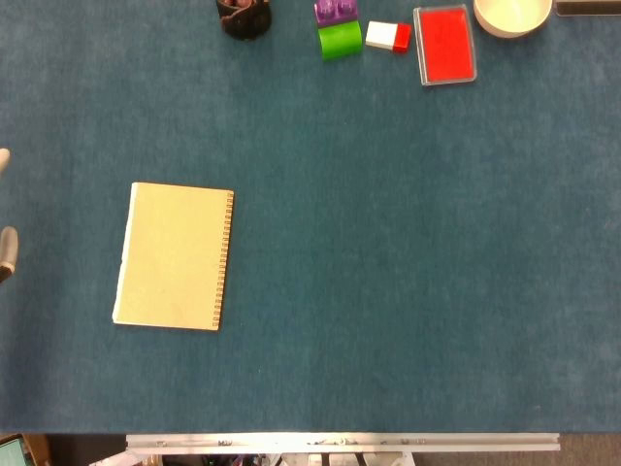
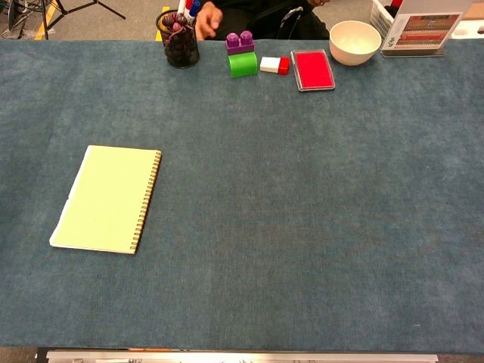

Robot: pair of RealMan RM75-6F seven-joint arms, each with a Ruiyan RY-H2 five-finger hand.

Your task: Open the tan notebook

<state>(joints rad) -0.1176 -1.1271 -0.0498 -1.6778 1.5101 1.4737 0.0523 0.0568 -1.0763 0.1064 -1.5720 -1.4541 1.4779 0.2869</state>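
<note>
The tan notebook [image 1: 173,256] lies closed and flat on the blue table cloth, left of centre, with its spiral binding along its right edge. The chest view shows the tan notebook [image 2: 107,198] the same way, with nothing touching it. Only two pale fingertips [image 1: 7,250] of my left hand poke in at the left border of the head view, well apart from each other and a good gap left of the notebook, holding nothing. My right hand appears in neither view.
Along the far edge stand a dark pen cup [image 2: 178,39], purple and green blocks [image 2: 242,56], a white-and-red block [image 2: 274,66], a red flat case [image 2: 312,69], a white bowl [image 2: 355,41] and a card stand [image 2: 416,30]. A person's hand [image 2: 206,19] rests beyond the table.
</note>
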